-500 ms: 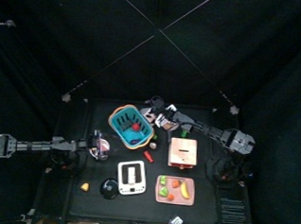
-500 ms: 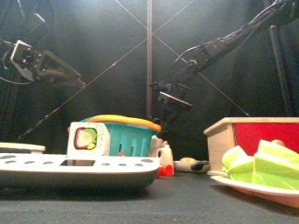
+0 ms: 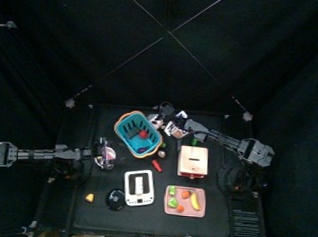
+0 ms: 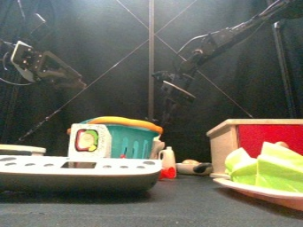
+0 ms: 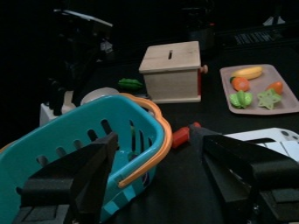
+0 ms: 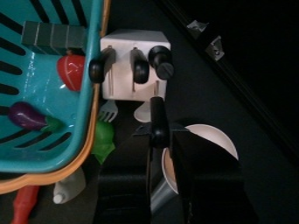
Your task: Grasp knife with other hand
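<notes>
The knife [image 6: 156, 131] has a black handle and stands between the jaws of my right gripper [image 6: 156, 162], which is shut on it. It hangs just off the white knife block [image 6: 131, 54], where three other black handles stick out. In the front view the right gripper [image 4: 175, 86] holds the knife just right of the teal basket [image 4: 112, 137]. From above, that gripper [image 3: 163, 111] is right of the basket's back end. My left gripper [image 5: 163, 171] is wide open and holds nothing, close beside the basket's orange rim [image 5: 158, 131], with its arm at the table's left [image 3: 40, 154].
A wooden box [image 3: 192, 160] with a red front stands right of the basket. A plate of toy vegetables [image 3: 185, 200] and a white tray [image 3: 138, 187] lie near the front edge. A small white bottle [image 4: 168, 164] sits by the basket, which holds toy food.
My right gripper has risen with the knife, away from the block. The left arm has not moved.
</notes>
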Robot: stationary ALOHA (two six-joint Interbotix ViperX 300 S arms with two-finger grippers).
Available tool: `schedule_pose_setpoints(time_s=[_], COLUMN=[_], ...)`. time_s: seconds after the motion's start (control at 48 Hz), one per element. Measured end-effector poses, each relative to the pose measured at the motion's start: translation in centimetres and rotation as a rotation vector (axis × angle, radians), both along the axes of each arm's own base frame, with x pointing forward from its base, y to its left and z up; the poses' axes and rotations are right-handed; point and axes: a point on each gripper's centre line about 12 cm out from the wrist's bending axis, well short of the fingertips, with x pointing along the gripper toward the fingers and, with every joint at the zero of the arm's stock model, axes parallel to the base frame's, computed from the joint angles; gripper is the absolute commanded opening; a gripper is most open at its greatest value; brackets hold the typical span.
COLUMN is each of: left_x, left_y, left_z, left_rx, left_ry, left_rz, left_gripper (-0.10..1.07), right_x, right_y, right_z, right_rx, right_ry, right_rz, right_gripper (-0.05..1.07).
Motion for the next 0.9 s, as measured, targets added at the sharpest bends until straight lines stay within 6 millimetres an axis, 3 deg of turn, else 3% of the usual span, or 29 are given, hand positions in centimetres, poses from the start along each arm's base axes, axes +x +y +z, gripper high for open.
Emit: schedule_pose_setpoints(time_s=[0.396,0.562,0.896], left_x=[-0.1,-0.1,-0.2], left_y=[0.0,0.0,0.5], left_z=[-0.2,-0.1,0.1], left_rx=[-0.001,-0.003,-0.083], left_ry=[0.004,-0.001,-0.049], left_rz=[0.002,0.002,0.052], left_gripper=[0.98,0.98,0.98], right_x=[-2.5,-4.6,-8.2], right_y=[4.6,6.7,11.0], right_z=[2.5,4.0,5.8], right_rx=[0.020,0.003,-0.083], right_ry=[0.005,-0.041,-0.275], right_rz=[0.051,0.084,0.206], right_gripper=[0.42,0.42,0.42])
